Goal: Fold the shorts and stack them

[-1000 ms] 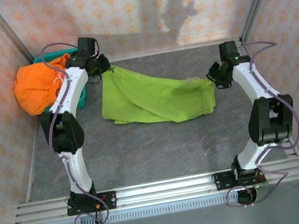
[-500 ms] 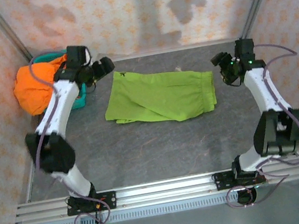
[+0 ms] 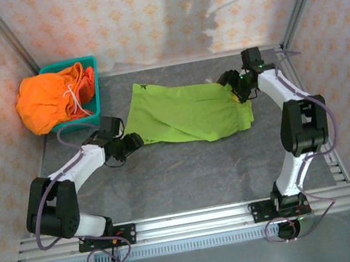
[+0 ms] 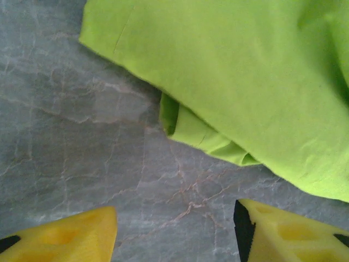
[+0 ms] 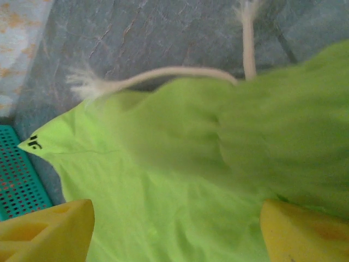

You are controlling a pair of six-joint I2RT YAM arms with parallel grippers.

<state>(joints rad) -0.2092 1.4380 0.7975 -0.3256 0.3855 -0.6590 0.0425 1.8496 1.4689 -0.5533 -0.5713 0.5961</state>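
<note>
While a heap of orange shorts (image 3: 46, 102) waits in the teal basket (image 3: 96, 97), 1 lime green pair (image 3: 185, 112) lies flat on the grey bench (image 3: 188, 169) just right of that basket. Its corner with the dark logo (image 5: 34, 143) is nearest the basket and its waistband end farthest from it. The left claw (image 3: 133, 141) sits on the near side of the basket, just off the pair's closest hem corner. From the wrist, its yellow fingers (image 4: 60, 234) stand wide apart with bare bench between them, and a tucked-under flap (image 4: 185, 128) of hem lies just ahead. The right claw (image 3: 230, 88) hangs well to the right of the basket over the waistband end, its jaws also spread wide and gripping nothing. Green cloth lies below it and a white drawstring (image 5: 163, 73) trails onto the bench beyond. That wrist view is blurred, so whether the tips touch the fabric cannot be told. This pair is already folded in half lengthwise, one leg over the other, and the orange ones are not yet out of the basket. The likeliest trouble sits at the basket-side corner: closing there could catch only the tucked flap or 1 layer, so the lift would drag the panel askew. At the other end the loose drawstring could be pinched instead of the waistband, leaving the 2 ends raised unevenly and the fold crooked.
</note>
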